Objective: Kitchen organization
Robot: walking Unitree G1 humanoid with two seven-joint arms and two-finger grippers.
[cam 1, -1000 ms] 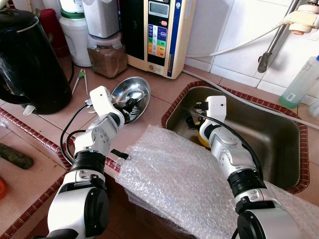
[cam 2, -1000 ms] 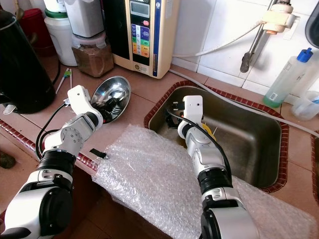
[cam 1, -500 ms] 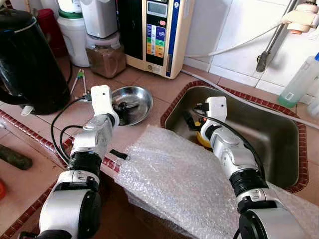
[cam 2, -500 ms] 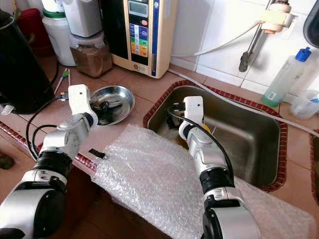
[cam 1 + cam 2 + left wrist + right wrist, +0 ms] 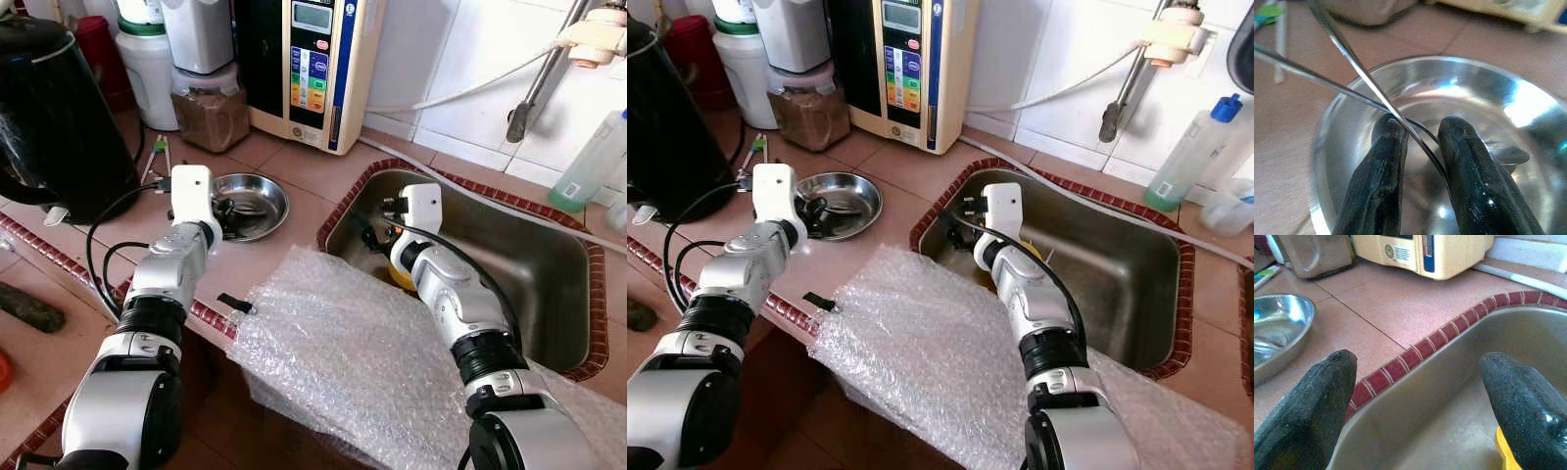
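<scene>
Behind the steel bowl (image 5: 250,204) the jar (image 5: 210,108) and white appliance (image 5: 312,69) block the way; the tiles between bowl and sink (image 5: 549,284) are free, bubble wrap (image 5: 362,362) covers the front edge

My steel bowl (image 5: 250,205) sits upright on the tiled counter, just left of the sink (image 5: 549,284) and in front of the brown-filled jar. It is round, shallow and mirror-bright, and a spoon (image 5: 1506,154) lies inside it. In my left wrist view my fingers (image 5: 1378,186) reach into it, parted, with thin metal rods (image 5: 1359,71) between them.
</scene>
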